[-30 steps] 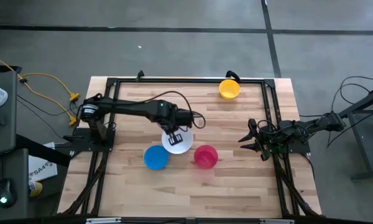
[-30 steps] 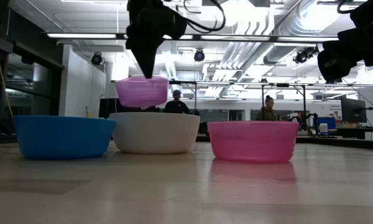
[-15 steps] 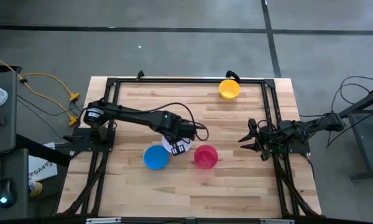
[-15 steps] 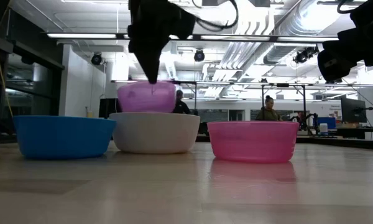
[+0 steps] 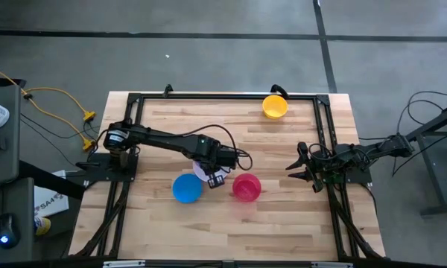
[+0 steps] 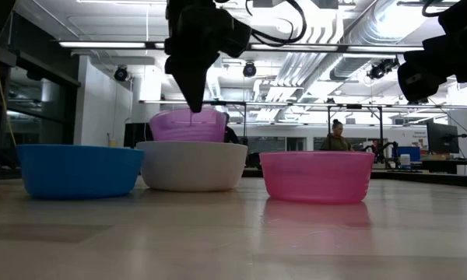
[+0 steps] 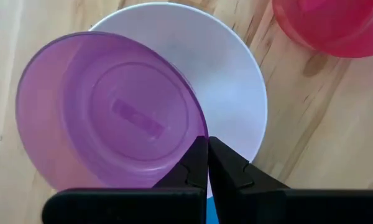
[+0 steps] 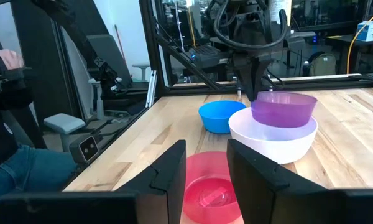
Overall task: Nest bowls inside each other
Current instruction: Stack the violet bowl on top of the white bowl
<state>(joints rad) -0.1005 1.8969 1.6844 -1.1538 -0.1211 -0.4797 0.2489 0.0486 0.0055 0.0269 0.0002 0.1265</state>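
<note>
Your left gripper (image 7: 207, 163) is clenched on the rim of the purple bowl (image 7: 109, 112), which sits partly down inside the white bowl (image 6: 191, 166) near the middle of the high view. In the low view the purple bowl's rim stands above the white one's. The blue bowl (image 5: 186, 188) sits just left of the white one, the red bowl (image 5: 246, 187) just right. The yellow-orange bowl (image 5: 274, 106) is well apart, at the counter's (image 5: 283, 223) upper right. Your right gripper (image 5: 298, 168) waits released at the counter's right edge, holding nothing.
</note>
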